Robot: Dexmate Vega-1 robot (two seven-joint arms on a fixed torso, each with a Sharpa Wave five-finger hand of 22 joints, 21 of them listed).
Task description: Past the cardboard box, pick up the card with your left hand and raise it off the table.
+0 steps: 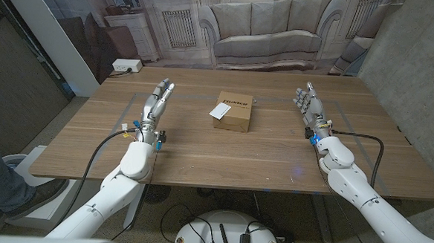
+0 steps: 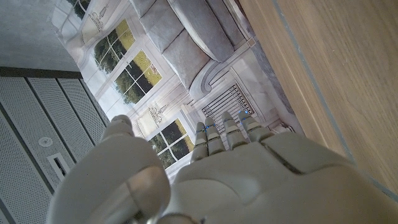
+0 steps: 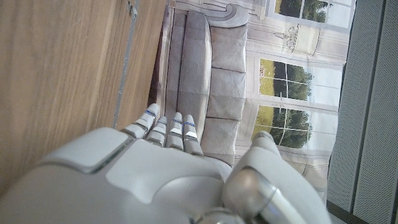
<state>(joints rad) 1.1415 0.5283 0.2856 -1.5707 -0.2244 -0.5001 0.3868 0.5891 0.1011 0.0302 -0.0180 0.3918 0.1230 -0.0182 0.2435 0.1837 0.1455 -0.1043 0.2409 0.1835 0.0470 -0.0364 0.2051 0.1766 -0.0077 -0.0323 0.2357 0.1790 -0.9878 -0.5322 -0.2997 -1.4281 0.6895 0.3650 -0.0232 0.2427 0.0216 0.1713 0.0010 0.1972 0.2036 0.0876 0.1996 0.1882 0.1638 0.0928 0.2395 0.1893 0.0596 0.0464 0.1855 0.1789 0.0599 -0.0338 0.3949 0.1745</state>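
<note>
A small brown cardboard box (image 1: 233,112) sits in the middle of the wooden table (image 1: 223,155). A white card (image 1: 220,110) leans on the box's left top edge. My left hand (image 1: 157,102) stands well to the left of the box, fingers stretched forward and apart, holding nothing. My right hand (image 1: 309,105) stands well to the right of the box, fingers extended, empty too. The left wrist view looks along my left hand (image 2: 236,180) and the right wrist view along my right hand (image 3: 168,174), with extended fingers and nothing in them.
Thin tape lines (image 1: 128,109) mark a rectangle on the tabletop. Black cables (image 1: 365,140) run along both forearms. A backdrop printed with a sofa (image 1: 270,31) stands behind the table. A white power strip (image 1: 126,66) lies on the far left corner.
</note>
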